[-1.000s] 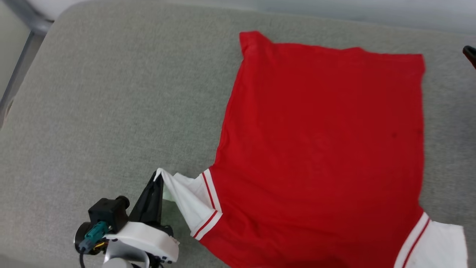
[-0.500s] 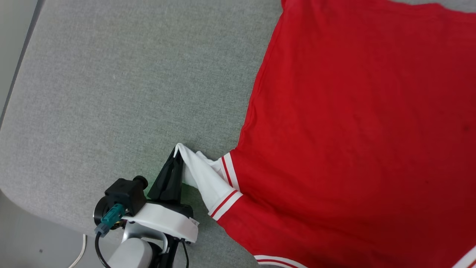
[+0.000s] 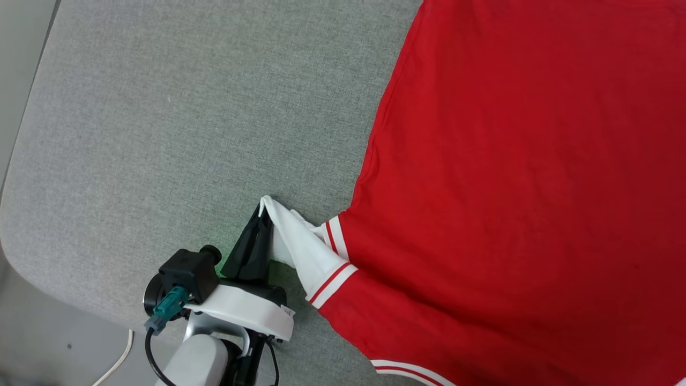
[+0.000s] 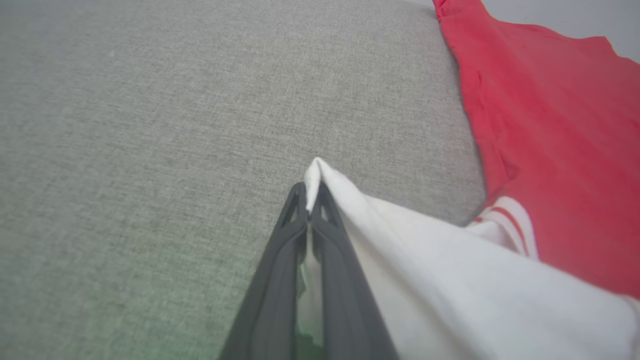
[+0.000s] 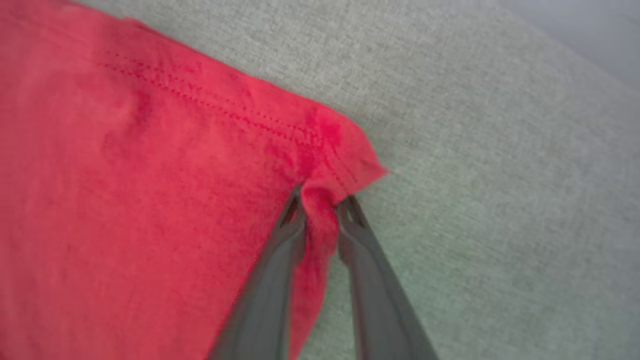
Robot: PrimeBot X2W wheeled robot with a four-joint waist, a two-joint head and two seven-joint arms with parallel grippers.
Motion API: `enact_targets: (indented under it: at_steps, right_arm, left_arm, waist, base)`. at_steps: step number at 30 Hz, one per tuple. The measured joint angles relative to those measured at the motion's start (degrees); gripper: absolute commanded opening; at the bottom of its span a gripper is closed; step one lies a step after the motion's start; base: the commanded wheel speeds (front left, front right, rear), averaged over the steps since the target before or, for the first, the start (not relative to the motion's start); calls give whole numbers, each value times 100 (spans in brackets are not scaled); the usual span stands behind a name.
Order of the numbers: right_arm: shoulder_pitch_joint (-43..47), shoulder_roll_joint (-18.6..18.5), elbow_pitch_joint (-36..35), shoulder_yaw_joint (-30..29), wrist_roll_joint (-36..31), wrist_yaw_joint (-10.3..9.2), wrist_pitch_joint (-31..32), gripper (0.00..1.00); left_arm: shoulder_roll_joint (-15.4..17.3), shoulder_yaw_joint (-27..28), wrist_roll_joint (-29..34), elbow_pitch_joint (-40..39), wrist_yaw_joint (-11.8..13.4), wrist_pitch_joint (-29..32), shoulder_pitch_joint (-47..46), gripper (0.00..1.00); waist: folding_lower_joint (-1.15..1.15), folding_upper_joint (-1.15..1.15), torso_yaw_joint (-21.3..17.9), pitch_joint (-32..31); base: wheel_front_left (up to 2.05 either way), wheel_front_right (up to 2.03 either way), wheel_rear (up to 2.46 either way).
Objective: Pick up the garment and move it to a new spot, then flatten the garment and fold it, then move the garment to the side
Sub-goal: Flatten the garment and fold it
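1. Red cloth first: the garment (image 3: 509, 187) lies spread mostly flat on a grey woven cushion (image 3: 187, 134). It takes up the right side of the head view and runs off the top, right and bottom edges. The side facing up is plain red.
2. The left gripper (image 3: 261, 214) sits at the lower middle of the head view, fingers pointing up and a bit right. It's clamped tight on the tip of the white sleeve (image 3: 300, 246).
3. The left wrist view shows it well: both dark fingers are pressed together with a thin bit of white fabric sandwiched between them, and a little peak of cloth pokes out past the tips.
4. From that pinch the sleeve is pulled up into a tented ridge off the cushion. It slopes back down to the red-and-white striped trim (image 3: 332, 279) where it joins the red body.
5. The right gripper (image 5: 322, 205) is at the hem corner (image 5: 350, 150) of the garment, seen from its own wrist camera. Its fingertips press on either side of a bunched-up ridge of red cloth, so it's gripping fabric, with the fingers standing a little apart around the fold.
6. That hem corner is rumpled right at the pinch, and the stitching line runs off to the upper left.
7. There's a faint green glow on the cushion by the left gripper's base.
8. Past the cushion's rounded corner at lower left there's floor (image 3: 48, 343) with a white cable (image 3: 120, 359).
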Motion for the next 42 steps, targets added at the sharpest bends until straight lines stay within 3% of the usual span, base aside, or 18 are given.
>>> enact_targets:
  at_steps: [6,14,21,28,34,42]
  right_arm:
    - [-3,143,22,18,275,2,-634,0]
    - [561,-141,-302,405,768,3,-1446,0]
    - [1739,-721,-926,578,1367,2,-1860,0]
    - [3309,-923,-1478,294,1772,2,-2159,0]
    - [4811,-855,-1891,-162,1875,2,-2208,0]
    - [6435,-258,-2107,-469,1794,2,-2164,0]
  left_arm:
    - [-25,176,103,105,-62,0,105,0]
    - [66,431,136,224,-45,0,514,0]
    - [225,586,74,286,35,19,892,0]
    - [400,728,-23,323,126,63,1314,0]
    - [520,792,-88,297,182,105,1574,0]
    - [599,809,-126,248,209,164,1680,0]
  waist:
    - [0,0,-135,-280]
    - [0,0,-428,-936]
    - [0,0,-799,-1555]
    - [0,0,-1222,-2083]
    - [0,0,-1580,-2405]
    - [0,0,-1836,-2623]
  base:
    - [0,0,0]
    - [0,0,0]
    - [0,0,0]
    - [0,0,0]
    - [0,0,0]
    - [0,0,0]
